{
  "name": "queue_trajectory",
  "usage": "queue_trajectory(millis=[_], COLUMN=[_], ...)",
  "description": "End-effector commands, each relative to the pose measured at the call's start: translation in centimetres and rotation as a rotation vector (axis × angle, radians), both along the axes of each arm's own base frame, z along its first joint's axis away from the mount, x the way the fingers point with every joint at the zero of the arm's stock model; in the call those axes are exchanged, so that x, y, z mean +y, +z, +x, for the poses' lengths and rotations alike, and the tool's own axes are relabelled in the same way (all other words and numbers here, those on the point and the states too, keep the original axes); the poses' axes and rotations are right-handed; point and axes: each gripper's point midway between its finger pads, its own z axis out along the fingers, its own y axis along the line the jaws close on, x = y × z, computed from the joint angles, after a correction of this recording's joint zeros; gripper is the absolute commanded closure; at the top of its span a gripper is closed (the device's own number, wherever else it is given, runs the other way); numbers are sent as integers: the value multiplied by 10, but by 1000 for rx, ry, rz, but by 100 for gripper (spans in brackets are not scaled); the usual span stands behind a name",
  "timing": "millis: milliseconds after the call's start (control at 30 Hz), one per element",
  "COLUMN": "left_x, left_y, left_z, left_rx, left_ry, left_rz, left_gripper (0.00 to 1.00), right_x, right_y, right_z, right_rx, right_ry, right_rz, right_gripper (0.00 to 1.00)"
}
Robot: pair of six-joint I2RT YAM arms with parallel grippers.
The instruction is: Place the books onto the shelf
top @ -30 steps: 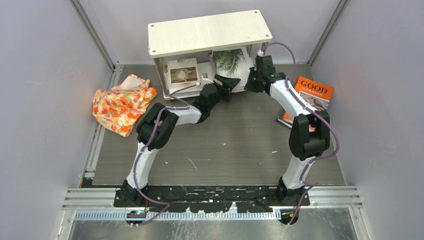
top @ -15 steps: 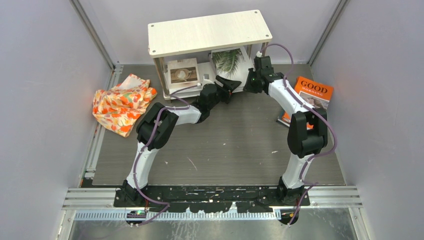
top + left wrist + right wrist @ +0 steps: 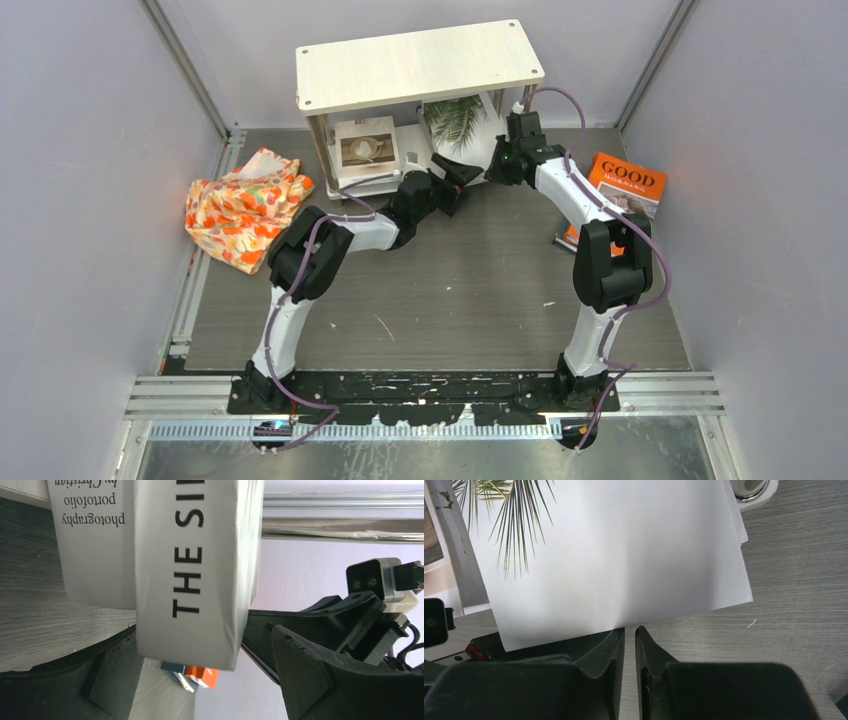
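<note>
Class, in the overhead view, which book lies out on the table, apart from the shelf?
The orange GOOD book, lying out at the right side of the table. The coffee-cup book and palm-leaf book sit under the top board of the shelf.

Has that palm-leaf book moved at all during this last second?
Yes. The palm-leaf book has slid slightly to the left under the top board of the shelf.

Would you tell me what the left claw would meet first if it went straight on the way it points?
Probably the grey-white book lettered "THE SI": it sits between the fingers of the open left claw, right ahead.
</note>
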Motion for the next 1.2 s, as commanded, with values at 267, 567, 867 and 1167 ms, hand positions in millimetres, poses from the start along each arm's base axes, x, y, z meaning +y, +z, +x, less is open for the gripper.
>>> queue_trajectory(millis=[267, 567, 867, 1167], left_x=[23, 65, 98, 107], left_y=[71, 92, 93, 88], left_z=[-19, -41, -50, -53], left_rx=[-121, -163, -188, -183], left_ry=[-11, 41, 90, 102], left_rz=[-3, 98, 257, 299], left_gripper=[5, 6, 7, 7], right_x=[4, -1, -8, -12], right_y=[29, 26, 23, 23], right_z=[26, 27, 34, 36], right_rx=[-115, -149, -177, -192], right_ry=[-29, -66, -114, -135], right_rz=[47, 47, 33, 22], right_gripper=[81, 81, 81, 81])
